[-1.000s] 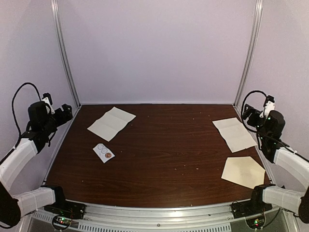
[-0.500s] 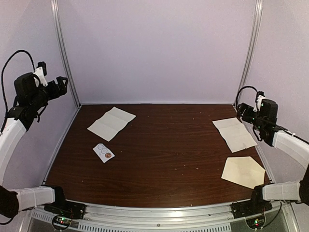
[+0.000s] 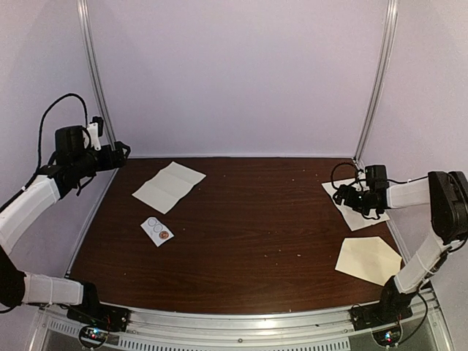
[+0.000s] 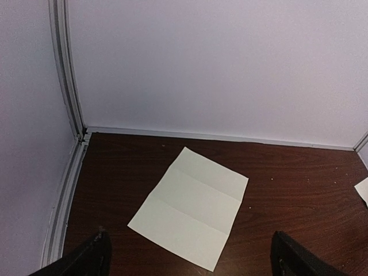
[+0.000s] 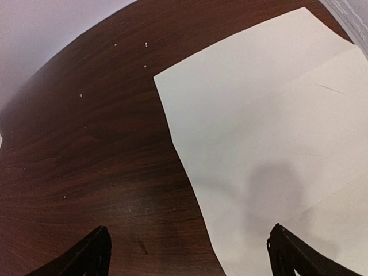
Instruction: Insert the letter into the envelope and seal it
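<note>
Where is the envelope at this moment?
In the top view, the envelope lies near the table's front right corner, apart from the creased white sheet behind it.

No readable text, labels, numbers on anything in view.

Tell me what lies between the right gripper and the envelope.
Top view: only the near end of the creased sheet, then bare table, between right gripper and envelope.
</note>
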`<state>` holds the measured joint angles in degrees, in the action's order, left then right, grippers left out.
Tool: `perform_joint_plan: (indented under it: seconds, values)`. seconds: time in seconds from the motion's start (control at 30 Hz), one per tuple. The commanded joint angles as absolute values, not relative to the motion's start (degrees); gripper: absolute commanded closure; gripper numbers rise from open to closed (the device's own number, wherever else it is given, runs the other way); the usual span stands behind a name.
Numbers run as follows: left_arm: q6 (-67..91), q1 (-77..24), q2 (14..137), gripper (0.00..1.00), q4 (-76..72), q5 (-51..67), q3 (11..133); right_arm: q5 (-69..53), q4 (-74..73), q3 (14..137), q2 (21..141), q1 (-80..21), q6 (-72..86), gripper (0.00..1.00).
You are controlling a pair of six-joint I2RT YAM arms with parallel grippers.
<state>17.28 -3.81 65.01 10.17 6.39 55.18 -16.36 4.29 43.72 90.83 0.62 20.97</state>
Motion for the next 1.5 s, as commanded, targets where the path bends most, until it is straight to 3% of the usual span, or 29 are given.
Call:
perform_joint_plan:
  seconds: [0.0,0.53,0.87,1.17,1.47]
  values:
    - [17.50,-3.69,65.57,0.02,8.10,6.28,56.28,-21.32,4.39,44.34,93.11,0.37,20.64,0.05]
    - [16.88,-3.69,64.57,0.02,8.09,4.04,55.90,-26.22,4.60,39.81,95.67,-4.03,22.60,0.06]
    - [17.08,-3.73,64.16,0.02,8.24,2.41,55.96,-26.81,6.70,37.74,95.58,-17.95,30.34,0.07]
    - [19.76,-3.73,63.99,0.02,9.34,-3.66,56.43,-25.04,10.36,45.04,98.34,-34.08,39.08,0.08]
    - [19.17,-3.69,65.09,0.02,9.75,-1.88,56.49,-20.12,2.50,53.04,88.32,-37.12,35.79,0.07]
